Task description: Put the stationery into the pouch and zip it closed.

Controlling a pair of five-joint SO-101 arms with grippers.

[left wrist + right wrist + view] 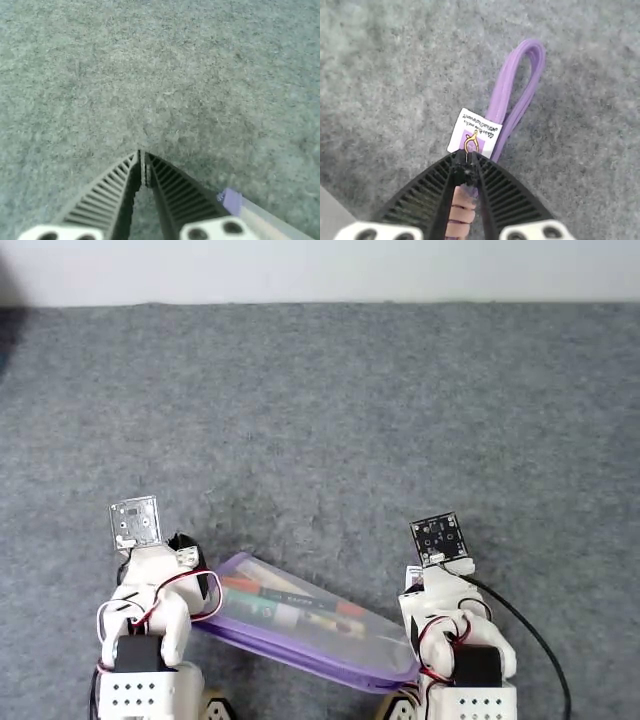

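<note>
Pouch (300, 632): translucent purple, lying flat on the grey carpeted desk (350, 410) at the near edge, between the two arms. Its long axis runs from the left arm, slightly farther off, to the right arm, slightly nearer.

Stationery (285, 608): several pens and markers, with red, green and white parts visible, lie inside the pouch along its length.

Left gripper (143, 172): jaws together at the tips, with nothing seen between them. It sits low over bare carpet. A corner of the pouch (231, 200) lies just beside it without touching the fingers. In the high view the left arm (150, 585) stands at the pouch's left end.

Right gripper (466, 167): jaws clamped on the right end of the pouch, with a pinkish ridged part pinched between them; what that part is cannot be told. A white label with a small gold emblem printed on it sits just beyond the fingertips. A purple strap loop (520, 80) extends from the same point and lies on the carpet. In the high view the right arm (455, 615) stands over the pouch's right end.
</note>
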